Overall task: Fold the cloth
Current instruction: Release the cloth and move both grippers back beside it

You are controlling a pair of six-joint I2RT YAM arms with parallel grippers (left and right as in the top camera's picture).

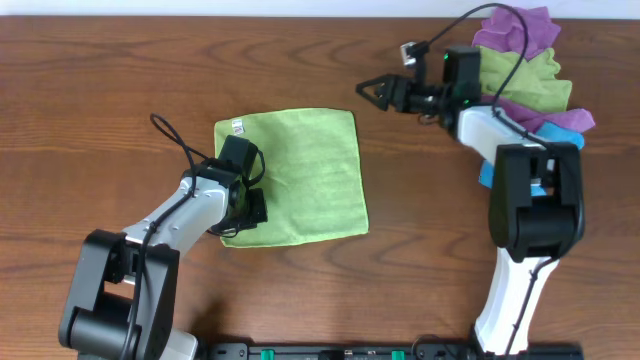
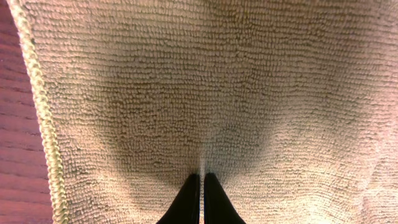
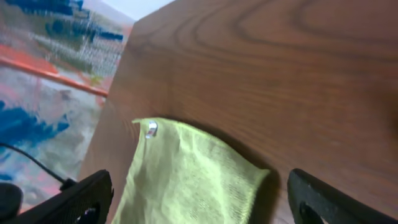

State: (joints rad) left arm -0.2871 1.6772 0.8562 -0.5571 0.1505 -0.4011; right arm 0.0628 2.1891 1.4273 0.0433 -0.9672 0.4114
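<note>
A light green cloth (image 1: 300,175) lies flat on the wooden table (image 1: 110,80), with a small white tag (image 1: 238,126) at its far left corner. My left gripper (image 1: 252,207) presses down on the cloth near its front left edge. In the left wrist view the fingers (image 2: 203,179) are closed together on a thin ridge of the cloth (image 2: 217,81). My right gripper (image 1: 372,92) is open and empty, held above the table just beyond the cloth's far right corner. The right wrist view shows the cloth (image 3: 186,180) between the spread fingers (image 3: 202,194).
A pile of purple, green and blue cloths (image 1: 525,60) lies at the back right, beside the right arm. The cloth's stitched left hem (image 2: 43,118) borders bare wood. A black cable (image 1: 175,135) loops from the left arm.
</note>
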